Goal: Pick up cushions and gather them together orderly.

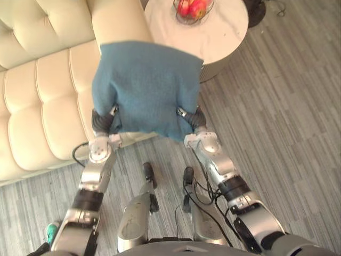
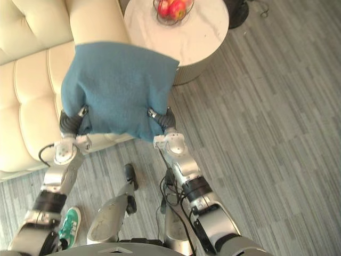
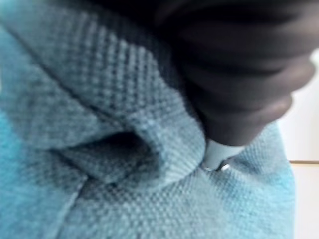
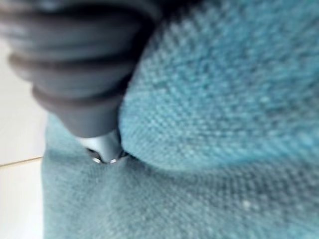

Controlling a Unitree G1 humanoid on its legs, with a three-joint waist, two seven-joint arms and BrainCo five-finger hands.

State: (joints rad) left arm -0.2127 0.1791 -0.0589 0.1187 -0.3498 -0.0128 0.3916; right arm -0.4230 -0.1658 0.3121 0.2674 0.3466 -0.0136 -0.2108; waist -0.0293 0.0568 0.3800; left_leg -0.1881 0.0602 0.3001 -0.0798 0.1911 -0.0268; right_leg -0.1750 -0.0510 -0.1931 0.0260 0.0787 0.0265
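Observation:
A blue knitted cushion [image 1: 146,85] is held up in the air between my two hands, over the front edge of the sofa seat. My left hand [image 1: 104,121] presses against its lower left side and my right hand [image 1: 194,118] against its lower right side. The cushion hangs slightly tilted, its right corner lower. Up close in the left wrist view, the dark cover of my left hand [image 3: 239,74] is sunk into a fold of the cushion [image 3: 99,164]. The right wrist view likewise has my right hand [image 4: 79,74] pushed into the cushion [image 4: 224,124].
A cream tufted sofa [image 1: 37,106] fills the left side. Behind the cushion stands a round white marble table [image 1: 224,32] with a wire bowl of apples [image 1: 193,9]. Grey wood floor [image 1: 277,117] stretches to the right. A green shoe [image 2: 69,226] lies at the lower left.

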